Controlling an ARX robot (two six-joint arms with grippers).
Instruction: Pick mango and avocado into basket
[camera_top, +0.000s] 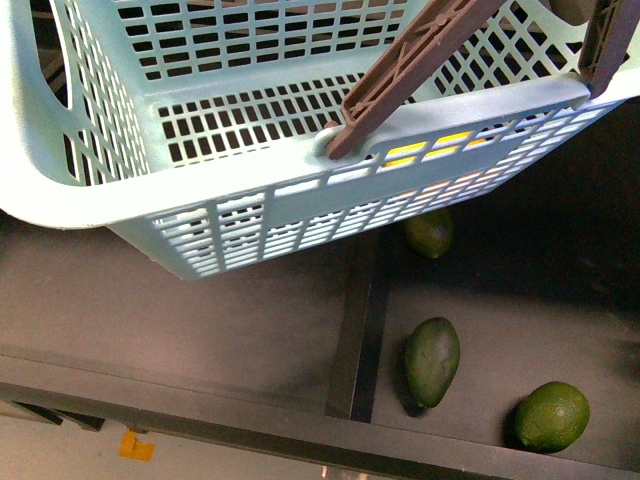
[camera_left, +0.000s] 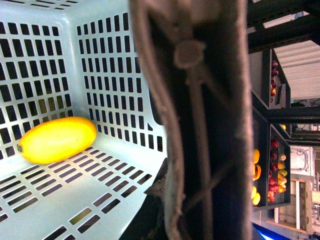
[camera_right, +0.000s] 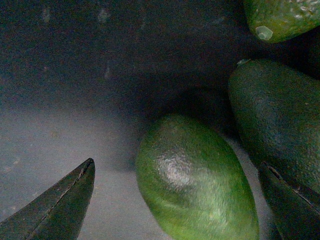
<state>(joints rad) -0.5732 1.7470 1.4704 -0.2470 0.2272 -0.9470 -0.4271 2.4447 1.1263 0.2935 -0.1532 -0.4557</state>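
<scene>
Dark-green avocado (camera_top: 432, 360), outside basket (camera_top: 40, 180), near its wall: likely firm, light, rounded; pinch across middle. Right gripper (camera_right: 176, 165) spread wide, empty.

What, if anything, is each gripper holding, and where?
Right gripper: nothing, open over a green fruit. Left gripper: cannot tell; the basket handle fills its view.

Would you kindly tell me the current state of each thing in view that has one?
Mango: lying on its side inside the basket.
Basket: open side up, holding the mango.
Avocado: lying on the dark shelf outside the basket, not gripped.
Right gripper: open, fingers either side of a green fruit.
Left gripper: open or shut cannot be told.
</scene>
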